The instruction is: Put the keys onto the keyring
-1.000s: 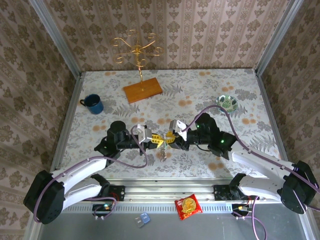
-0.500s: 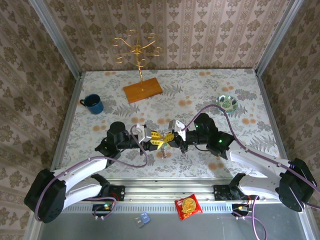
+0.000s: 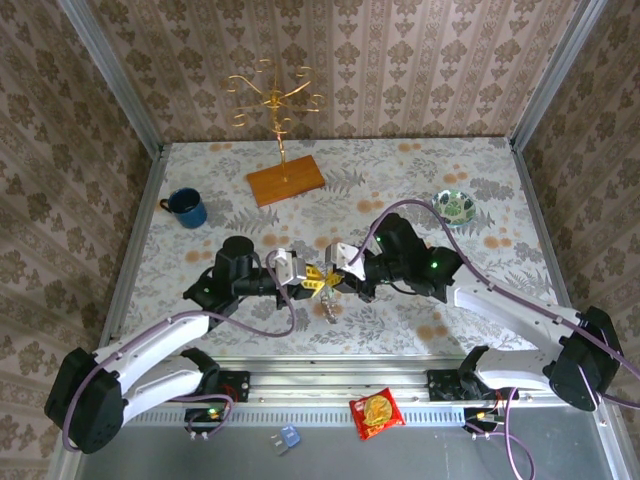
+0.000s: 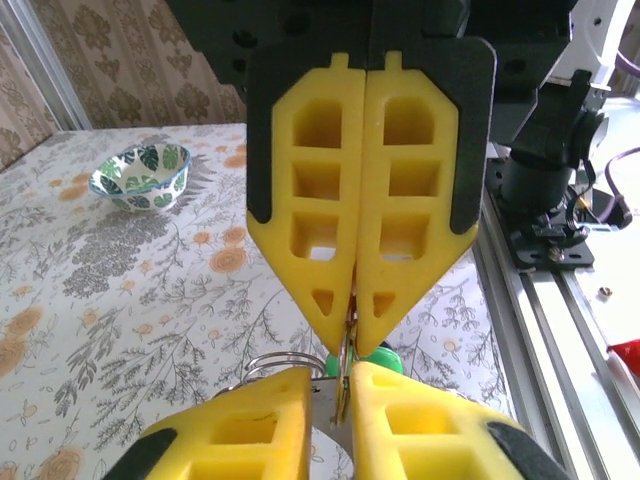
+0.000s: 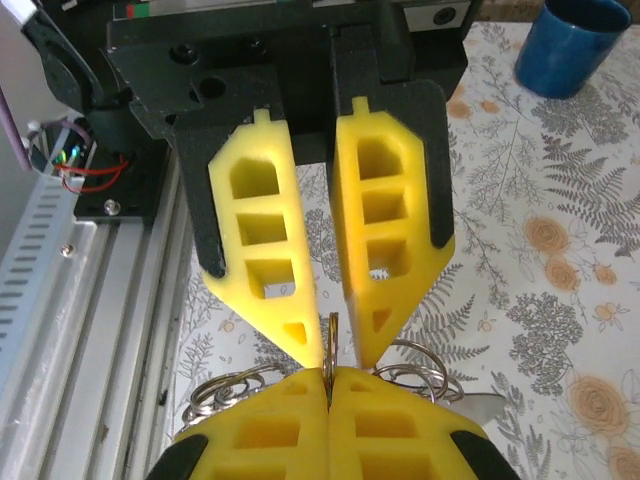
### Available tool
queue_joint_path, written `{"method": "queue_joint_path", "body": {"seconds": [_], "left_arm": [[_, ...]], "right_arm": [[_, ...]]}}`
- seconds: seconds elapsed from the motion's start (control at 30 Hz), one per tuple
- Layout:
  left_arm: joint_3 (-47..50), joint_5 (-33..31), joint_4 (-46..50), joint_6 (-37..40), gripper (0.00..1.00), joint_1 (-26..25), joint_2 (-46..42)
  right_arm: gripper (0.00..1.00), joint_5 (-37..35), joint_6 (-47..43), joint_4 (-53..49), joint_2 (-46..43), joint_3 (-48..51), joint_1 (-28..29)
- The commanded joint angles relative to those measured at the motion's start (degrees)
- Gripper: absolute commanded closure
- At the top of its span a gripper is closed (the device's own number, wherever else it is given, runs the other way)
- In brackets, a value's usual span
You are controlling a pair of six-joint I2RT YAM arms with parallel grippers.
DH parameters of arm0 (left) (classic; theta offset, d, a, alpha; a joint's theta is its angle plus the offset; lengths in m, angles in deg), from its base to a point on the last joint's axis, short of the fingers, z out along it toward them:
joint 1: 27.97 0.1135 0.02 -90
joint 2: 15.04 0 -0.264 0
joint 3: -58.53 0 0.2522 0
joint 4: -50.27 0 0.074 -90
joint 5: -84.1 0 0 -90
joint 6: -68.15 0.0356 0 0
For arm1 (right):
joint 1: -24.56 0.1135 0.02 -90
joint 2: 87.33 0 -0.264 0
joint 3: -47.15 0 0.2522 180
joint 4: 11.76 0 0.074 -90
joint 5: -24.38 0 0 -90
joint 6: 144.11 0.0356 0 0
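Observation:
Both grippers meet nose to nose above the table's near middle. My right gripper (image 3: 331,279) (image 5: 328,375) is shut on the keyring (image 5: 330,335), a thin metal ring seen edge-on. My left gripper (image 3: 308,281) (image 4: 340,375) faces it with its jaws a narrow gap apart, so it is open. The ring stands in that gap, close to one finger (image 5: 300,335). A green-headed key (image 4: 380,357) hangs just below the tips, and a silver key blade (image 5: 485,407) sticks out sideways. Small split rings (image 5: 215,390) dangle on both sides. From above, the keys (image 3: 328,305) hang under the grippers.
A blue mug (image 3: 187,208) stands at the left and a patterned bowl (image 3: 457,206) at the right. The gold hook stand (image 3: 272,100) on its wooden base (image 3: 286,180) is at the back. A snack packet (image 3: 377,411) lies on the near rail.
Both grippers have stayed nearly in place with the ring, and the right arm has swung inward. The right jaws have closed on the ring and the left jaws have parted a little.

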Motion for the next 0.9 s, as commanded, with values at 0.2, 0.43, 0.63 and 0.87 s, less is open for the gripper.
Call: {"method": "queue_joint_path", "body": {"seconds": [0.2,0.43,0.63,0.87], "left_arm": [[-3.55,1.62,5.05,4.4,1.0,-0.35,1.23],[0.18,2.02,-3.64,-0.28,1.0,-0.35,-0.13],[1.62,2.31,-6.47,-1.65,1.0,-0.4,-0.07],[1.81,2.83,-6.63,-1.47,1.0,-0.35,-0.19]], "right_arm": [[0.85,-1.08,-1.53,-2.48,-0.07,-3.39,1.1],[0.68,-0.79,5.79,6.12,-5.76,5.38,-1.85],[0.68,-2.17,8.96,8.4,-6.1,8.31,-1.89],[0.72,-2.05,8.72,9.26,-5.31,8.48,-1.86]]}}
